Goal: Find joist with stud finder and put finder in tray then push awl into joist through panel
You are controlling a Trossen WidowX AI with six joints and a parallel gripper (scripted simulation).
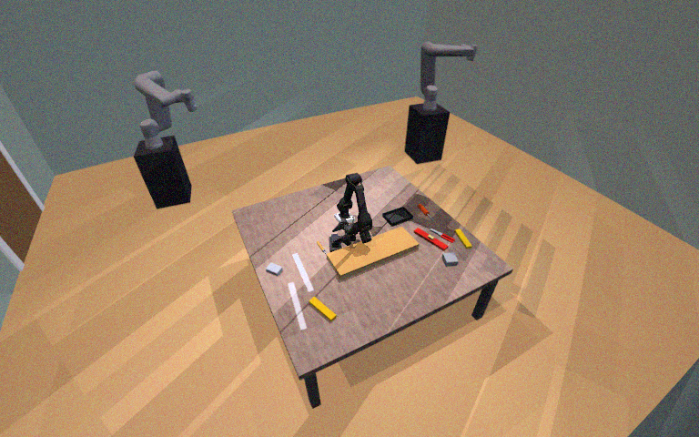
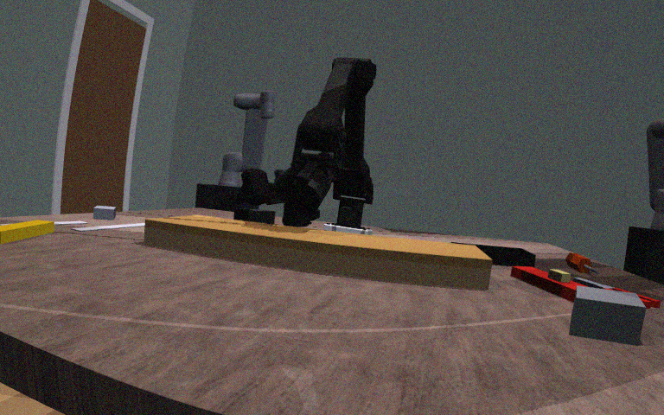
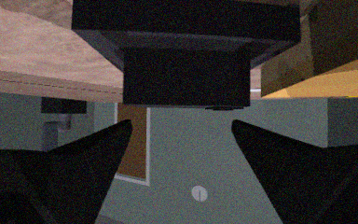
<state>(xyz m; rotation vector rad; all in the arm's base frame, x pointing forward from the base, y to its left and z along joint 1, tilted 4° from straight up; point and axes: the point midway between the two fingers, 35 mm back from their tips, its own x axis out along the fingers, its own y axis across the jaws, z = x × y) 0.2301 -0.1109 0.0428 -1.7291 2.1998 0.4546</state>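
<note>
The stud finder [image 3: 186, 56] [image 2: 253, 215] [image 1: 335, 240] is a black block that lies low at the left end of the tan floor panel [image 1: 383, 249] [image 2: 342, 254] [image 3: 308, 86]. My gripper [image 3: 182, 140] [image 2: 250, 193] [image 1: 339, 236] is wide open, points sideways at the stud finder, and holds nothing. The block lies just beyond the fingertips. The black tray [image 1: 397, 216] [image 2: 509, 254] lies behind the panel's right end. A small yellow-handled tool [image 1: 320, 247], perhaps the awl, lies by the panel's left end. An orange-handled tool [image 1: 422, 208] [image 2: 577, 261] lies right of the tray.
A red level [image 1: 430, 238] [image 2: 539, 281], yellow blocks [image 1: 321, 308] [image 1: 462, 237], grey cubes [image 1: 273, 268] [image 1: 450, 259] [image 2: 607, 316] and white strips [image 1: 301, 271] lie on the table [image 1: 391, 303]. Two grey arms stand on black pedestals [image 1: 163, 172] [image 1: 426, 133] on the floor.
</note>
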